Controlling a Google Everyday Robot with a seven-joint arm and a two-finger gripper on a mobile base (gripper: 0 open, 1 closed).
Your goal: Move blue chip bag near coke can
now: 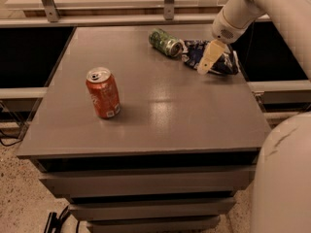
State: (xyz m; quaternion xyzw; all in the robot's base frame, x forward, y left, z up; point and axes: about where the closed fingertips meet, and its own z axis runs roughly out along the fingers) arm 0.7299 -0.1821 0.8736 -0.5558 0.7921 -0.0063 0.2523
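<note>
Cans and one bag sit on the flat grey table top [170, 115].

The coke can, an orange-red metal soda can with a silver top [103, 93], stands upright at about 9 o'clock on the table. It is all alone there. A tab shows on its lid. What is inside cannot be seen. Low on its side is a small white patch, but the words on it are too small to read.

The blue chip bag, a crumpled dark-blue foil bag with white marks and shiny edges [226, 63], lies flat at about 2 o'clock, near the far right edge of the table. It is well apart from the coke can. The white marks on it cannot be read. Whether chips are inside cannot be told.

A green metal can [165, 42] lies on its side at about 1 o'clock, just beside the left end of the bag. Its label cannot be read.

The big white robot arm [243, 8] comes in from the top right corner. The gripper, a cream-coloured part at its tip [209, 59], points down and sits right over the middle of the blue chip bag. Whether it touches the bag cannot be told. Whether it is open or closed cannot be told.

A white rounded part of the robot [284, 178] fills the low right corner, beside the table.
</note>
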